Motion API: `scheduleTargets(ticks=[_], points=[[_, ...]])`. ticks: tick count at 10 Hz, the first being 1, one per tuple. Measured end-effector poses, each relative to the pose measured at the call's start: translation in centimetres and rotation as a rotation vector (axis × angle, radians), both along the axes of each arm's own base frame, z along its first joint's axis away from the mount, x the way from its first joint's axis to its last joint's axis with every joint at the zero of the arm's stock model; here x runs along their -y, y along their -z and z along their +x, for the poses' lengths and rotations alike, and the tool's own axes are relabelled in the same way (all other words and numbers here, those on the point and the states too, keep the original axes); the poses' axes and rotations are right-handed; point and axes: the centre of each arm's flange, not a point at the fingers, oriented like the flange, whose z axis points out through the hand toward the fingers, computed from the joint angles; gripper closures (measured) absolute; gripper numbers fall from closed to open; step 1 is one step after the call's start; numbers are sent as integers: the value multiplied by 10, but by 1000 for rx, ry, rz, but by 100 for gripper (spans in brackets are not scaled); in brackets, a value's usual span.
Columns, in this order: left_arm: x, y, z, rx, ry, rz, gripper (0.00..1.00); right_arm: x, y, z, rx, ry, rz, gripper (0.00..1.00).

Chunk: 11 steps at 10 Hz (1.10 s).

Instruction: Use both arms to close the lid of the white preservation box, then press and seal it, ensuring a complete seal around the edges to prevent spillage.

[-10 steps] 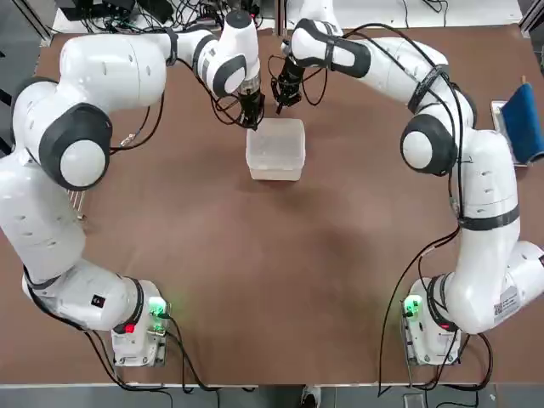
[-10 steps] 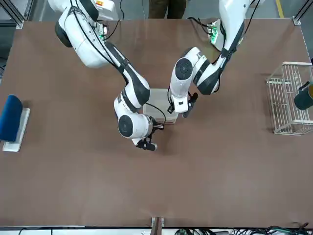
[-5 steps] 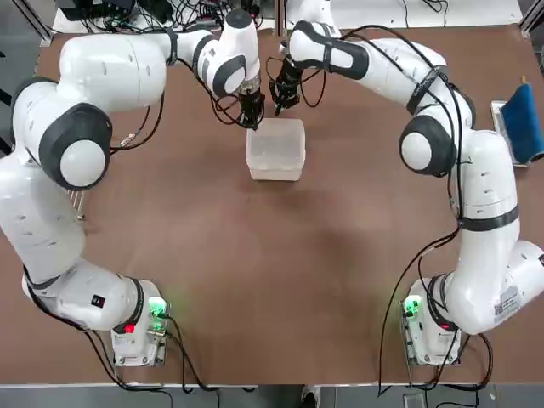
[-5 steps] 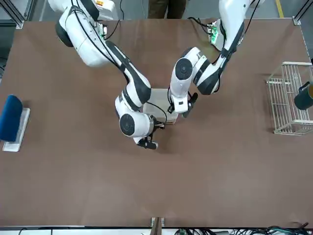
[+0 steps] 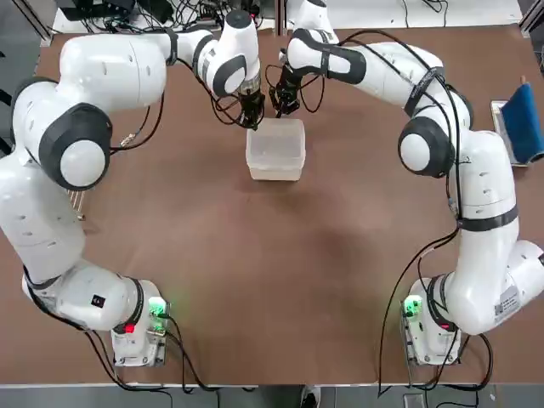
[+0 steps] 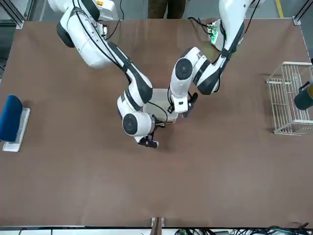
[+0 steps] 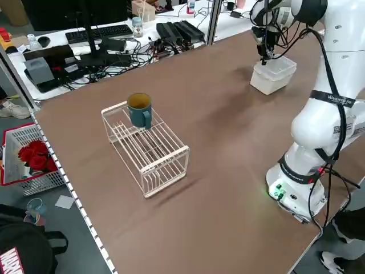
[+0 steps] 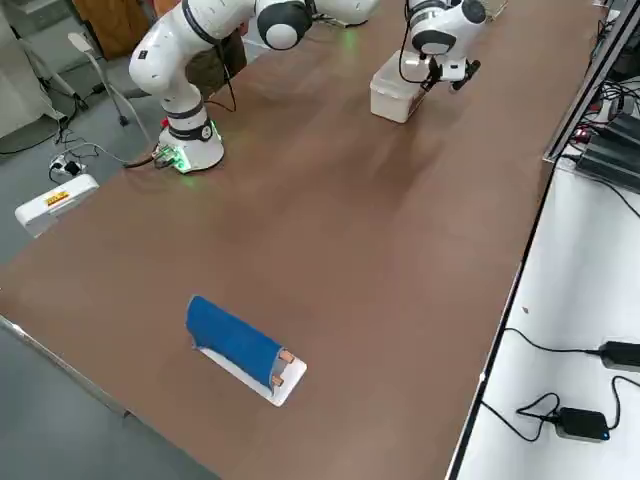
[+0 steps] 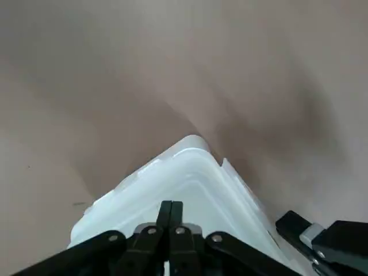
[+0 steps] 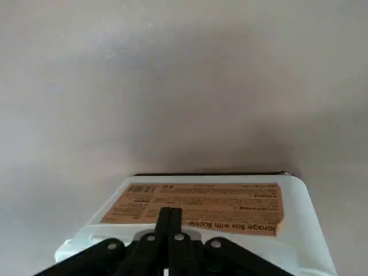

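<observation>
A: Colours, quick. Table (image 5: 280,280)?

B: Showing plain matt brown, no pattern. White preservation box (image 5: 275,151) near the far edge is looking translucent white, lid (image 5: 277,140) same; a tan label w/ dark print (image 10: 198,209) is showing on it in the right wrist view.

A: Arms?

B: Arms (image 5: 102,76) are gleaming glossy white w/ black joint bands; green lights (image 5: 156,308) are glowing on the bases by the near edge. Left gripper (image 5: 252,117) & right gripper (image 5: 282,103) are both showing black.

A: Rest?

B: Blue pad on a white tray (image 6: 13,124) at the robot's right edge. White wire rack (image 7: 147,149) at the left edge, teal mug (image 7: 139,109) w/ a yellowish inside.
</observation>
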Motion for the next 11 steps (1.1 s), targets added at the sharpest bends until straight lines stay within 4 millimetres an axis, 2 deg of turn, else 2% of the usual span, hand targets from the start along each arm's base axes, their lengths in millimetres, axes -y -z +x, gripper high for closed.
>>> scheduleTargets(ticks=[11], points=[[0, 0, 0, 0, 0, 0, 99, -5, -3, -2, 1, 19, 0, 99]])
